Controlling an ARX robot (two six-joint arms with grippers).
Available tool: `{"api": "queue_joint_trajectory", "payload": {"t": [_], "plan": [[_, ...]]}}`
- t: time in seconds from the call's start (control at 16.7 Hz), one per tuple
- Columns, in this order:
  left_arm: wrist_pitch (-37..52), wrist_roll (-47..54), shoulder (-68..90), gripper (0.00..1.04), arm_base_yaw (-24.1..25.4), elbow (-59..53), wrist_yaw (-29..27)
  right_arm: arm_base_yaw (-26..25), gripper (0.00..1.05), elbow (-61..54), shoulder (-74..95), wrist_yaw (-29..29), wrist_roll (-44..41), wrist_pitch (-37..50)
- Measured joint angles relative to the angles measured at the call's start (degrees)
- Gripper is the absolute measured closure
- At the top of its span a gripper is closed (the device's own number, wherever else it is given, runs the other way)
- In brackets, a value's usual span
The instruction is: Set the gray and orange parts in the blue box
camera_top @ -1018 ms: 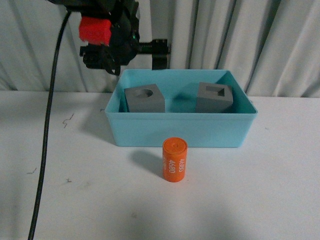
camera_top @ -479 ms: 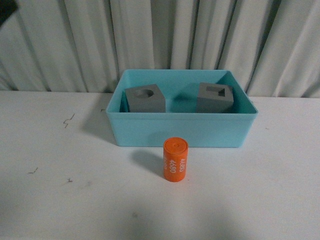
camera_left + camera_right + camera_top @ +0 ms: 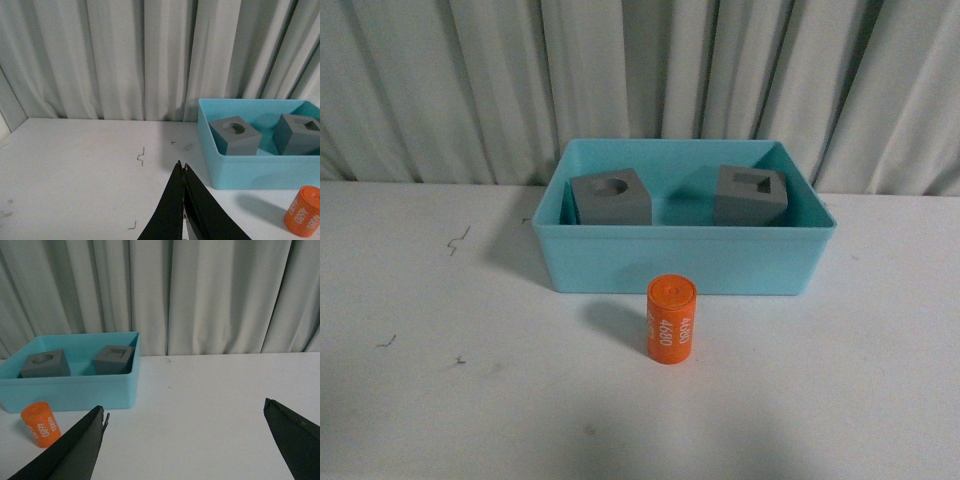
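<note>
The blue box (image 3: 680, 262) stands at the back middle of the white table. Inside it sit the gray cube with a round hole (image 3: 610, 198) on the left and the gray cube with a square hole (image 3: 750, 196) on the right. The orange cylinder (image 3: 670, 320) with white digits stands upright on the table just in front of the box. Neither gripper shows in the front view. In the left wrist view my left gripper (image 3: 181, 166) is shut and empty, left of the box (image 3: 250, 172). In the right wrist view my right gripper (image 3: 185, 407) is open and empty, right of the box (image 3: 75, 390) and cylinder (image 3: 41, 424).
A pleated gray curtain (image 3: 640, 80) hangs behind the table. Small dark marks (image 3: 455, 240) dot the white tabletop left of the box.
The left arm, which hung above the box's back left corner a second ago, has left the front view. The cubes, box and cylinder have not moved.
</note>
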Motion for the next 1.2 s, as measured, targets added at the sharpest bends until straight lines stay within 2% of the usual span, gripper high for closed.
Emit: {"api": "queue_joint_trajectory", "payload": {"t": [0.12, 0.24, 0.3, 0.48, 0.6, 1.2], "plan": [[-1.92, 0.00, -3.69, 1.03, 1.40, -1.60, 1.46, 0.00, 0.06, 0.00, 0.00, 0.00, 0.00, -0.02], [-4.35, 0.07, -7.34, 1.03, 6.47, -2.89, 6.75, 0.00, 0.06, 0.00, 0.00, -0.02, 0.00, 0.02], [-5.25, 0.02, -8.72, 1.03, 7.28, -3.39, 6.23, 0.00, 0.06, 0.00, 0.00, 0.00, 0.00, -0.02], [-8.61, 0.07, -13.29, 1.03, 6.75, -4.46, 7.17, 0.00, 0.06, 0.00, 0.00, 0.00, 0.00, 0.00], [-6.56, 0.07, -14.71, 1.03, 6.75, -6.32, 7.17, 0.00, 0.06, 0.00, 0.00, 0.00, 0.00, 0.00], [-22.60, 0.07, -30.29, 1.03, 6.73, -6.49, 7.15, 0.00, 0.06, 0.00, 0.00, 0.00, 0.00, -0.02]]}}
